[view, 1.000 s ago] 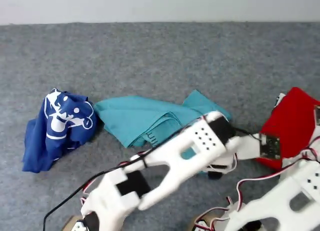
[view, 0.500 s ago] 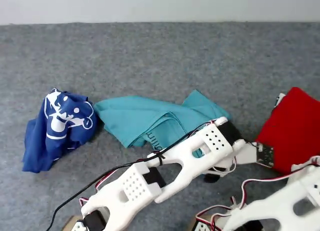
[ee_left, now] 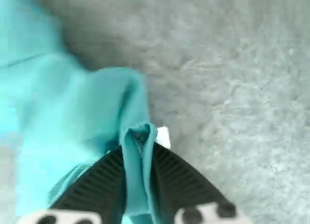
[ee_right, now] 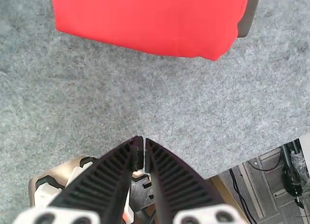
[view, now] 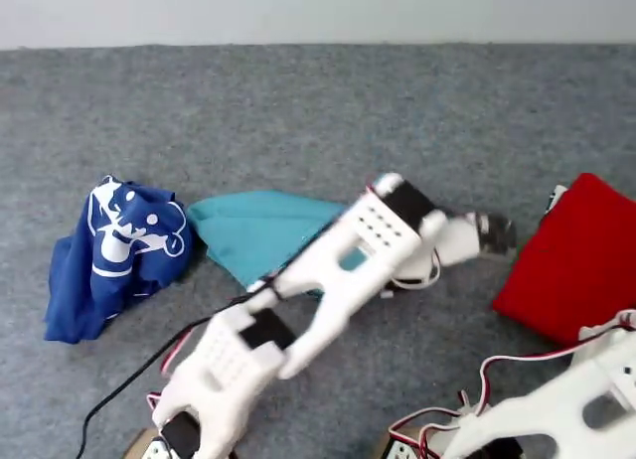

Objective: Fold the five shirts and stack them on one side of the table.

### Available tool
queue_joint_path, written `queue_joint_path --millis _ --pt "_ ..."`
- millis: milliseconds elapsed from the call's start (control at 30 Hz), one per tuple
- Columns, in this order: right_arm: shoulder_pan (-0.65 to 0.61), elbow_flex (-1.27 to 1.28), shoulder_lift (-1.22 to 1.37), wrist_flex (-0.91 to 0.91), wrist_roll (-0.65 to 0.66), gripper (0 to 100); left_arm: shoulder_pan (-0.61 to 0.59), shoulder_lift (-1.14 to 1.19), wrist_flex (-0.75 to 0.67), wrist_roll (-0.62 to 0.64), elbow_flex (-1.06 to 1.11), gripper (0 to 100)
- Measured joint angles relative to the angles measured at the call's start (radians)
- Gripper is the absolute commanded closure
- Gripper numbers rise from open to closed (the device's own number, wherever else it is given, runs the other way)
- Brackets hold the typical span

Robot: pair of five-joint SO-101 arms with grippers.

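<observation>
- The grey carpeted surface [view: 298, 101] runs back to a pale wall, with three shirts spread along its near half.
- The left arm [view: 338, 270] stretches from the front edge out over the middle, its tip between the teal and red shirts.
- The right arm [view: 556, 399] sits low at the front right corner.
- The teal shirt [view: 248, 230] lies crumpled in the middle, partly hidden under the left arm, with one fold drawn up off the surface [ee_left: 72, 112].
- The red shirt [view: 581, 255] lies folded flat at the right edge, well apart from the blue one.
- The blue shirt [view: 114, 255], with a white print, is bunched up at the left, just beside the teal one.
- The left jaws are clamped on that teal fold, which shows between them.
- The right jaws are closed to a thin slit with nothing in them, above bare grey near the red shirt's edge [ee_right: 145, 15].
</observation>
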Motion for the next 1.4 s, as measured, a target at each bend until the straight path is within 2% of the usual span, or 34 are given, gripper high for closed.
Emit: queue_joint_path --millis 200,433,600,800,900,1033,1133,1400 --pt "-0.055 0.0 0.0 0.0 -0.002 99.0 -0.181 -0.258 0.002 0.106 0.0 99" --pt "-0.235 0.0 0.0 0.0 -0.002 99.0 -0.493 -0.532 0.006 0.206 0.054 99" --pt "-0.459 0.0 0.0 0.0 -0.025 99.0 -0.667 -0.718 0.009 0.213 0.221 99" --pt "-0.83 0.0 0.0 -0.009 -0.135 99.0 -0.882 -0.931 0.011 0.213 0.493 99" --pt "-0.991 0.0 0.002 -0.086 -0.183 99.0 -0.968 -1.048 0.011 0.213 0.621 99" --pt "-1.106 0.0 0.06 -0.216 -0.229 99.0 -1.03 -1.235 0.011 0.186 0.801 99" --pt "-1.152 0.0 0.141 -0.321 -0.272 99.0 -1.036 -1.378 0.011 0.14 0.959 99" --pt "-1.281 0.0 0.364 -0.601 -0.344 99.0 -1.042 -1.639 -0.023 0.127 1.277 99"
